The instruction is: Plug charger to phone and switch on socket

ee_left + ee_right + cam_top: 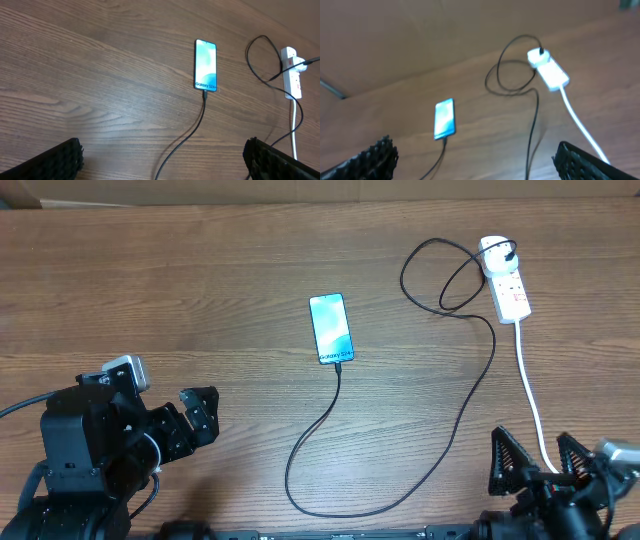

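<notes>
left hand (162, 157) and right hand (535, 452) both wide open, empty, over brown wood-grain table (200, 280)

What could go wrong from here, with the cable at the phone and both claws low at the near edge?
1. The white cord runs under the open right claw; moving that arm could drag the socket.
2. The charger loops beside the socket; a reach for the switch might snag it and tug the phone.
3. The switch state is unreadable here.
</notes>
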